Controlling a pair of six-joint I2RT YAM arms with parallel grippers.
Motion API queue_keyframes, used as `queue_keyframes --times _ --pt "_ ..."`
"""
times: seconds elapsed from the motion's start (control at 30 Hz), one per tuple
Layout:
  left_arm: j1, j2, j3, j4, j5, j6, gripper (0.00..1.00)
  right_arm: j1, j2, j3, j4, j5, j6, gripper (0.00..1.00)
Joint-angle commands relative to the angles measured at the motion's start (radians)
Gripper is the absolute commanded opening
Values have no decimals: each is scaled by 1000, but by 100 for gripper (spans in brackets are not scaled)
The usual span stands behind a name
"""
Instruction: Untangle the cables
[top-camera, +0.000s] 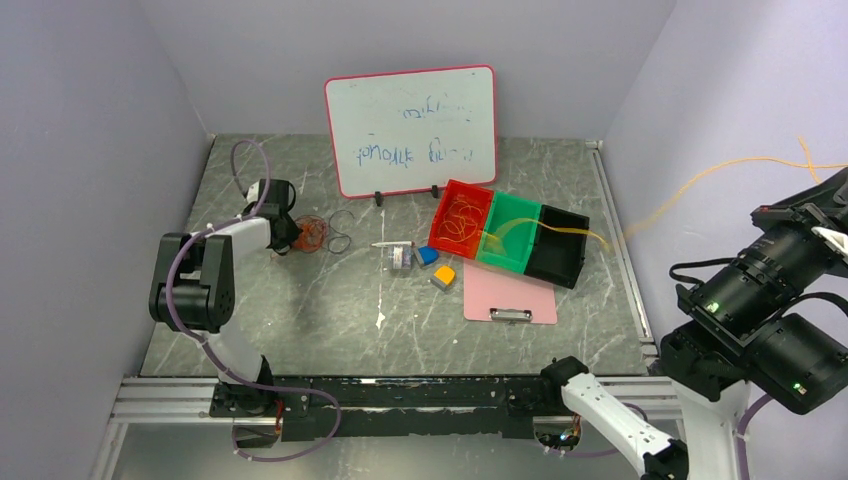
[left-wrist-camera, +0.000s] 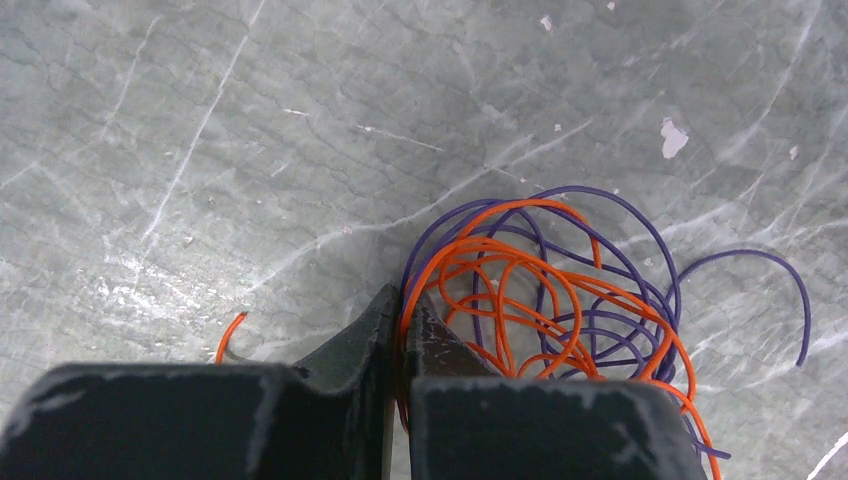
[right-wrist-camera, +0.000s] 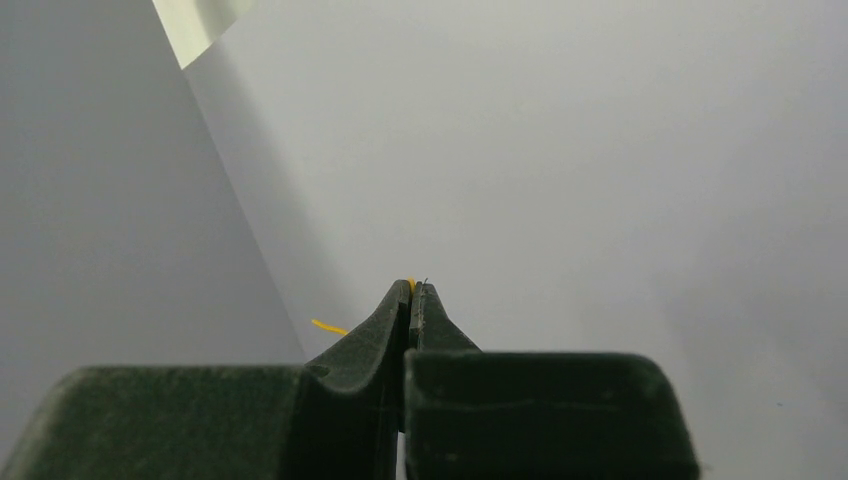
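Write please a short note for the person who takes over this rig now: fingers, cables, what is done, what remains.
Left gripper: fingers shut on an orange cable of the orange-and-purple tangle on the table.
Right gripper: raised high, fingers shut on a yellow cable that runs down into the bins.
Done: some loops lie in the red bin.
Left: the tangle is not yet separated.

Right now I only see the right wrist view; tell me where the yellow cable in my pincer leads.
Observer: From the right pincer the yellow cable drops over the black bin and green bin toward the red bin.
Operator: Report the left arm.
Observer: The left pincer is shut on an orange cable tangled with purple cable.
Operator: Locate that tangle.
Observer: Far-left on the table, apart from the bins.
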Motion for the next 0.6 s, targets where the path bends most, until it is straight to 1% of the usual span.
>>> queue_keyframes --times 0.0,0.07,0.17,0.2,0.3,0.43,0.57 --pt "21 52 -15 -82 -5 -2 7 10 -22 19 -79 -41 52 0" --pt "22 49 -15 -83 -12 -2 7 12 -24 18 -113 -57 77 0" --pt "22 24 -36 -51 15 6 9 19 -32 39 -279 -154 199 0" --pt "22 2 -48 -35 27 8 13 20 -31 50 -345 -199 244 0" --pt "22 -64 -81 5 56 20 31 20 -12 71 -462 -284 315 0" --pt "21 -142 -76 8 75 47 54 20 14 60 -497 -343 344 0" --pt "20 -215 -58 -9 101 73 66 20 34 67 -508 -407 382 0"
